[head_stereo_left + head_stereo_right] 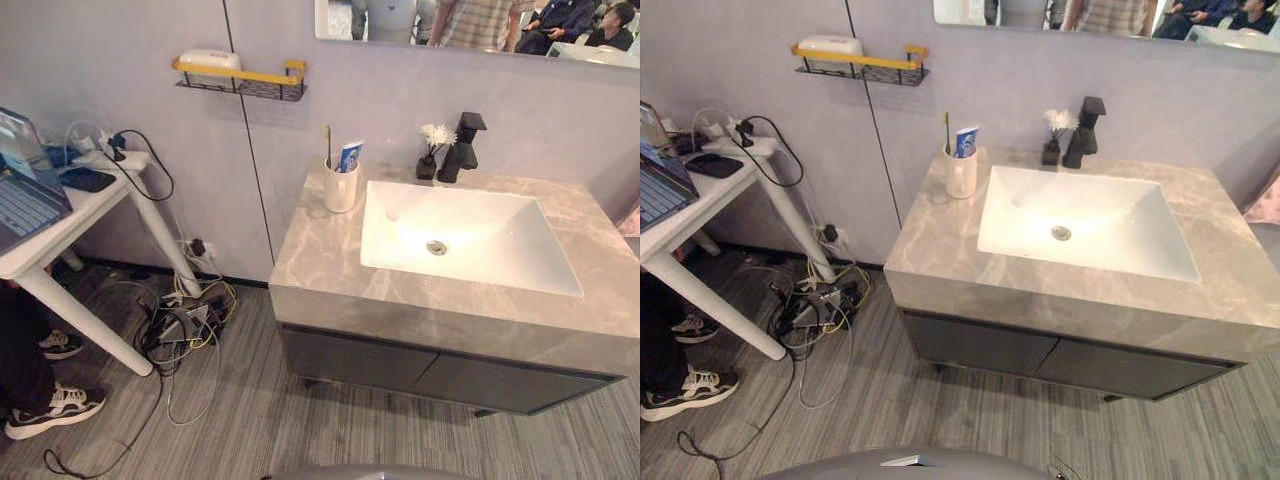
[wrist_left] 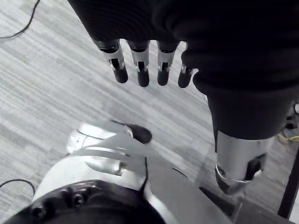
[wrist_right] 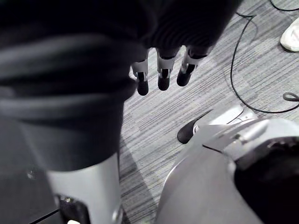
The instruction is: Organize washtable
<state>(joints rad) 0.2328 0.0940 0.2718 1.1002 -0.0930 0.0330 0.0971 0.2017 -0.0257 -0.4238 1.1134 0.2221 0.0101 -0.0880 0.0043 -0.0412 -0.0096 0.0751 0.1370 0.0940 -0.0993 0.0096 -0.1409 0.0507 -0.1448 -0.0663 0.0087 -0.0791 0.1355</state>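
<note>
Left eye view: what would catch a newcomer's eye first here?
The white sink set in the grey marble counter stands out first, with a black faucet and a small vase of white flowers behind it. A white cup holding a toothbrush and toothpaste stands left of the sink, and a yellow-railed shelf hangs on the wall above it to the left.

The left hand [image 2: 141,58] wears a black ribbed cover. Its fingers [image 2: 163,70] are silver with rounded dark tips, and its thumb [image 2: 236,156] is a thick silver cylinder. The right hand [image 3: 163,74] looks alike: black ribbed cover, silver dark-tipped fingers.
</note>
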